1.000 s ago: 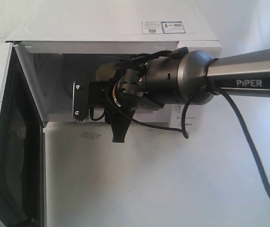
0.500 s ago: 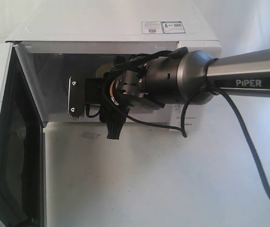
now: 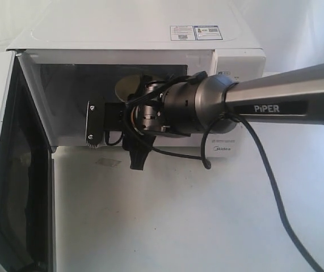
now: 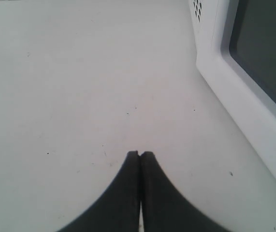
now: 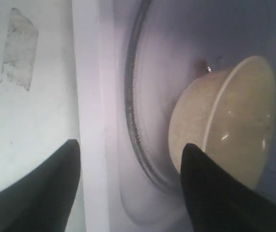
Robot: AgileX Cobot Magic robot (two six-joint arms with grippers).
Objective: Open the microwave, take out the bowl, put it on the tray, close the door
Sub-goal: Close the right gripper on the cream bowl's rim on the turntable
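Note:
The white microwave stands with its door swung wide open to the left. Inside, the cream-yellow bowl sits on the glass turntable, and the right wrist view shows its flared rim, bowl. My right gripper is open and straddles the cavity's front sill. One of its fingers hangs outside over the table, the other lies inside beside the bowl; right gripper holds nothing. My left gripper is shut and empty, over bare table beside the door. It is outside the exterior view.
The right arm crosses in front of the control panel and hides the dials. A cable droops from it over the white table. A tape mark lies before the microwave. No tray is in view.
The right arm's wrist has shifted left along the cavity opening and its forearm now slants upward to the right, uncovering part of the control panel. The bowl and door have not moved.

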